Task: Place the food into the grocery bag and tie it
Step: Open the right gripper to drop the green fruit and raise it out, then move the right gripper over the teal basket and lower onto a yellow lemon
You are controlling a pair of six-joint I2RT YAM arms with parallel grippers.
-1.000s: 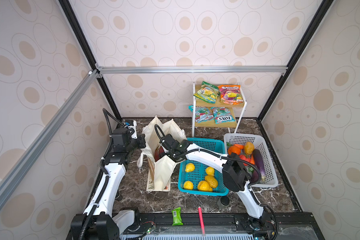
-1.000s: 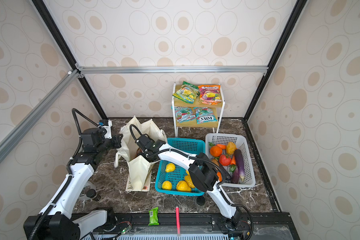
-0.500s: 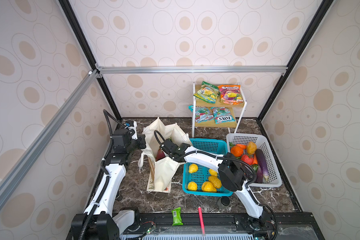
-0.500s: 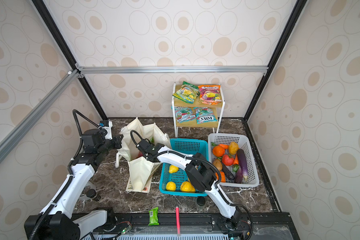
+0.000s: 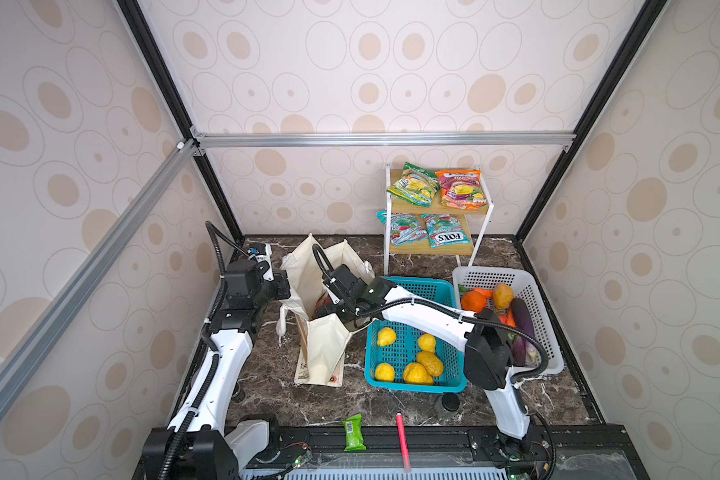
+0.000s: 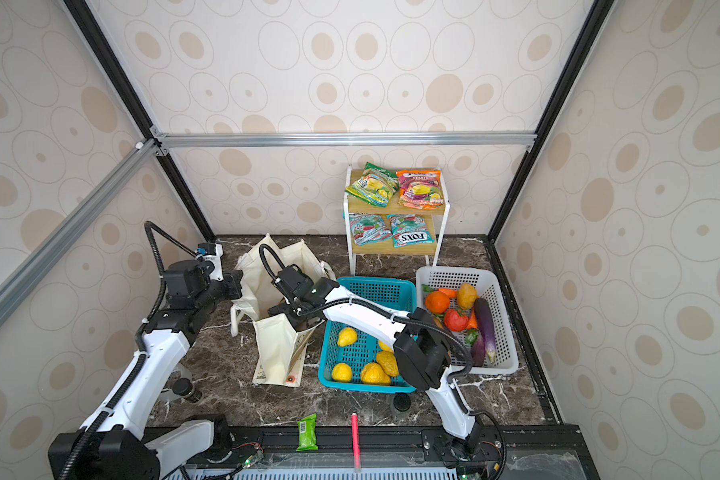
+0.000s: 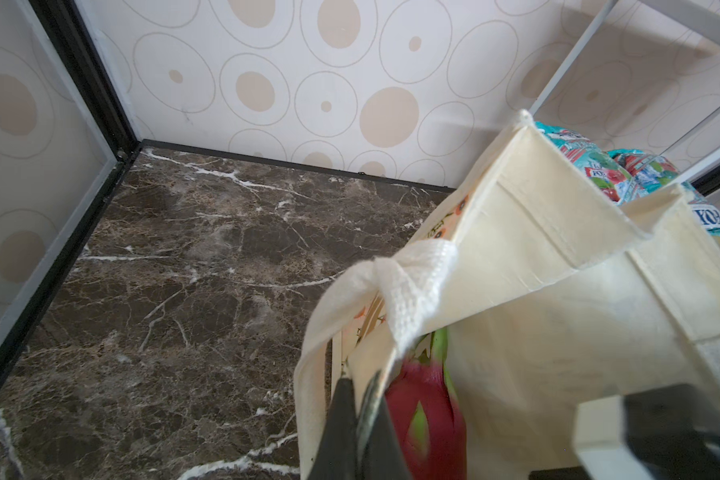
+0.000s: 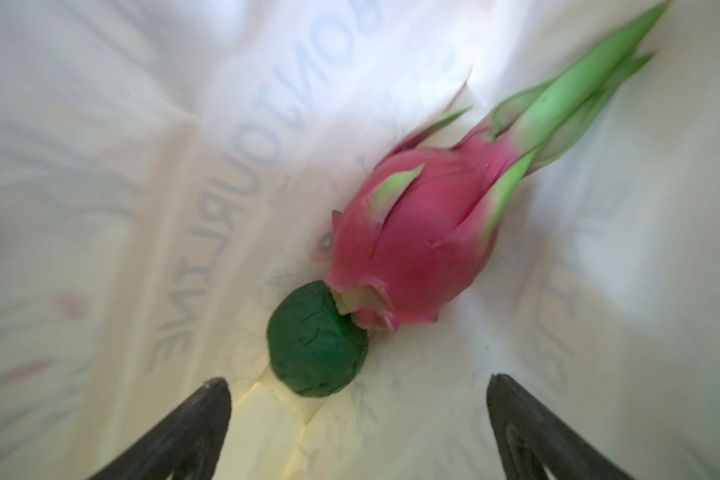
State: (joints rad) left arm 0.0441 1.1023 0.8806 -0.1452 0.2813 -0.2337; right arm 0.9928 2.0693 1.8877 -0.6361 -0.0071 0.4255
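Nearest, yellow lemons (image 5: 385,336) lie in the blue basket (image 5: 412,387), well apart from any tool; just beside it stands the grocery bag (image 5: 325,345), mouth open; the left tool (image 7: 360,386) is pinched narrow on the bag's cloth rim, holding the mouth apart; the right tool (image 8: 358,380) reaches down inside, jaws wide and empty; below it the dark green round fruit (image 8: 316,340) lies on the bag's floor, touching the base of the pink dragon fruit (image 8: 412,241). This looks like the filling step, one drop just done; next, the right tool should rise straight out without snagging cloth, then fetch another item. Farther right, the purple eggplant (image 5: 522,320) waits in the white basket (image 5: 491,272); farthest, green (image 5: 412,183) and orange Fox's packets (image 5: 460,187) sit on the shelf (image 5: 462,209); tying seems far off.
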